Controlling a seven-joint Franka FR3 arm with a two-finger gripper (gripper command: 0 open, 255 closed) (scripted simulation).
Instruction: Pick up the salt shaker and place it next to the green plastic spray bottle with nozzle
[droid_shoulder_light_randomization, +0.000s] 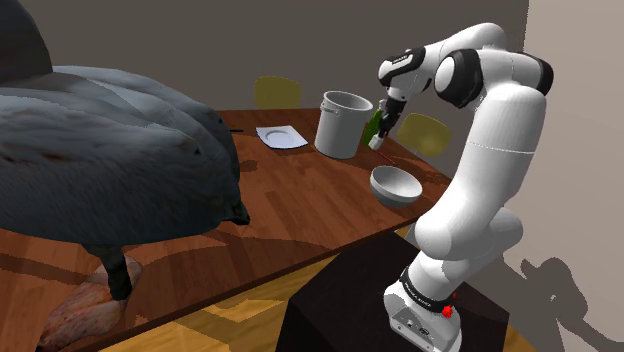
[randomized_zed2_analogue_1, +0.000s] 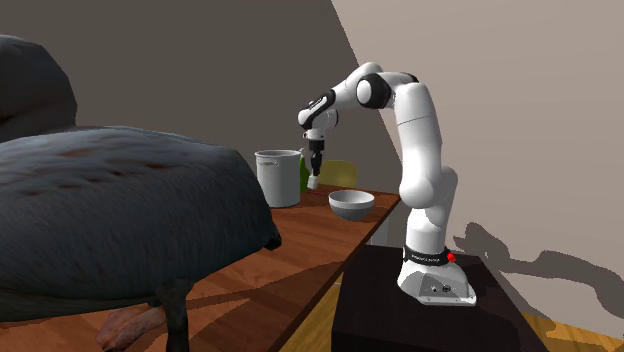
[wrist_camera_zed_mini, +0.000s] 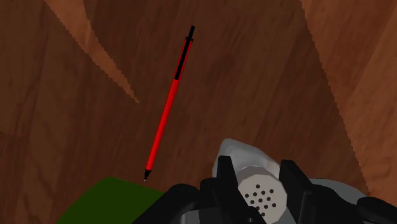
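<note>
Currently fingers (wrist_camera_zed_mini: 224, 170) clasping salt shaker (wrist_camera_zed_mini: 259, 189), perforated top sitting between them; green spray bottle (wrist_camera_zed_mini: 102, 203) just beside; red pen (wrist_camera_zed_mini: 167, 108) lying on worktop (wrist_camera_zed_mini: 267, 70).

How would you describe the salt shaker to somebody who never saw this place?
Start at the brown wooden table and follow the white arm to its black gripper, beside the tall grey pot. The salt shaker is the small pale object clasped between the fingers; unlike the green bottle and the grey bowl nearby, it has a round top dotted with small holes.
</note>
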